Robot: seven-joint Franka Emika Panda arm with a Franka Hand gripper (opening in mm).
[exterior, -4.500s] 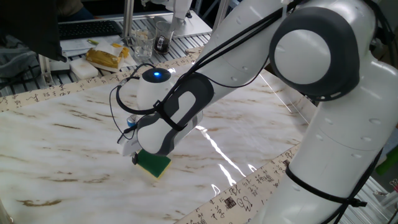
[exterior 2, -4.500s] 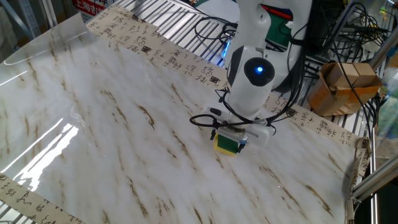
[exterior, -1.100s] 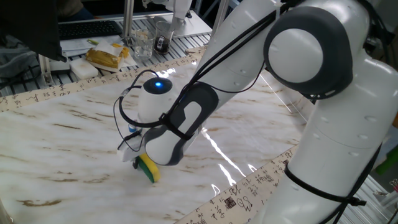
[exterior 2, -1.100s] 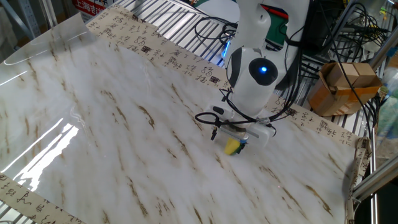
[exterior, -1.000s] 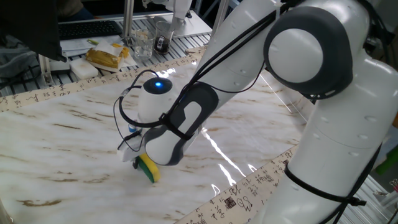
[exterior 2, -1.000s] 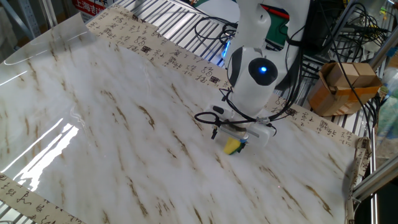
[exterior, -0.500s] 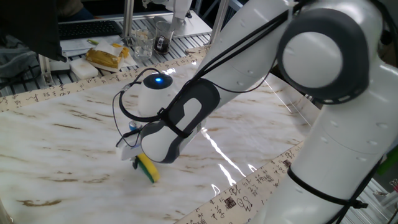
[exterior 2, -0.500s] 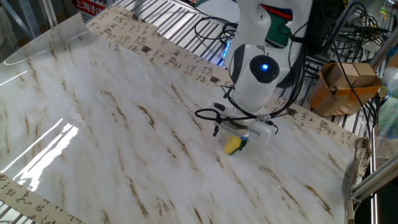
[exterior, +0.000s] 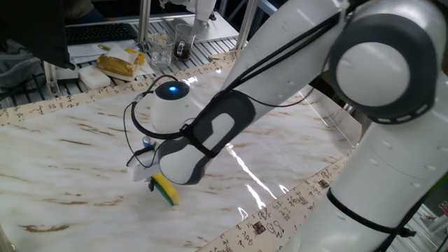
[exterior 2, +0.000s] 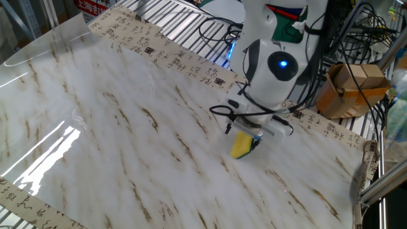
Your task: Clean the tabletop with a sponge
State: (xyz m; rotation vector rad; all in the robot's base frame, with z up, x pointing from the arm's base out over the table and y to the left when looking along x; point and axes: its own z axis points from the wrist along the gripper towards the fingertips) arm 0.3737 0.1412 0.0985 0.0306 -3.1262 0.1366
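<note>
My gripper is open around the sponge, which is tipped on edge so its yellow foam side shows, with dark green along one rim. The sponge presses on the white marble-look tabletop right of its centre in the other fixed view. The tabletop has brown streaks and a beige border with dark characters. The fingers are mostly hidden by the white hand.
A yellowish bag, a glass and a keyboard lie beyond the table's far edge. A cardboard box and cables stand off the table beside the arm base.
The hand has slid the sponge along the tabletop, to the right in the other fixed view. Earlier the sponge lay flat with its green top up; now it is tipped on edge.
</note>
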